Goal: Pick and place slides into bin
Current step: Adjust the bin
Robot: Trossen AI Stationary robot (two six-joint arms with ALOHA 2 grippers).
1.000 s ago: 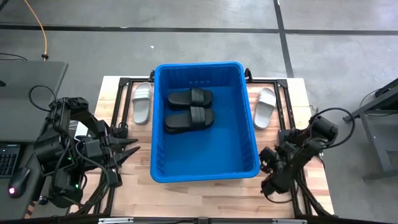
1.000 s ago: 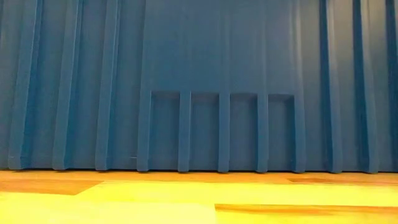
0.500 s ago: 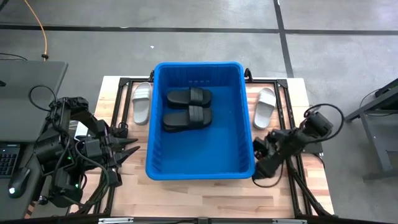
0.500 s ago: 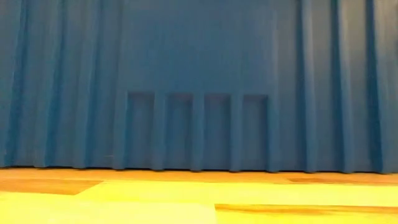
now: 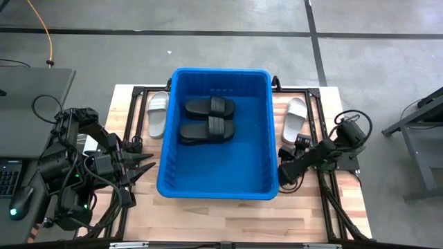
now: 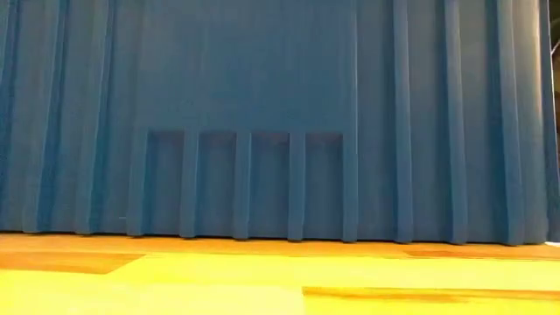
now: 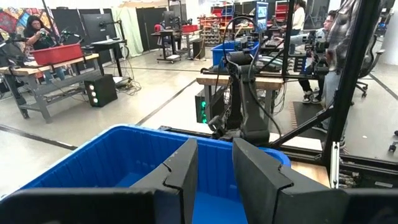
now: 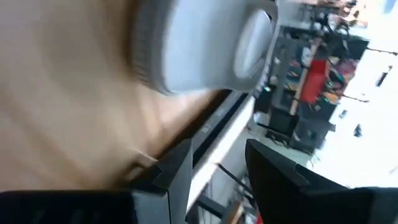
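Four slides show from above: two black ones (image 5: 209,107) (image 5: 208,130) lying side by side inside the bin (image 5: 216,191), in its far half, and two pale ones on the table, one (image 5: 158,113) just beside the bin's 9 o'clock wall and one (image 5: 294,120) just beside its 3 o'clock wall. There is one bin, one table (image 5: 228,216) and two arms. The bin sits at the table's centre, its walls running close to the black frame rails on either side, so only narrow strips of bare wood lie at 9 and 3 o'clock, each taken up at the far end by a pale slide; the widest bare wood is the band at 6 o'clock. The near half of the bin floor is bare blue. In the low view the bin's ribbed wall (image 6: 262,114) fills nearly everything above the wood. The left gripper (image 5: 145,166) waits at 8 o'clock, off the bin's near left corner, its fingers (image 7: 180,171) standing a narrow gap apart with nothing between them, pointing toward the bin. The right arm lies low and stretched along the 3 o'clock strip, its gripper (image 5: 285,174) at about 4 o'clock, close against the bin's right wall and right at the near end of the pale slide there; its fingers (image 8: 177,168) stand apart, empty, over the wood with that slide (image 8: 199,43) ahead.
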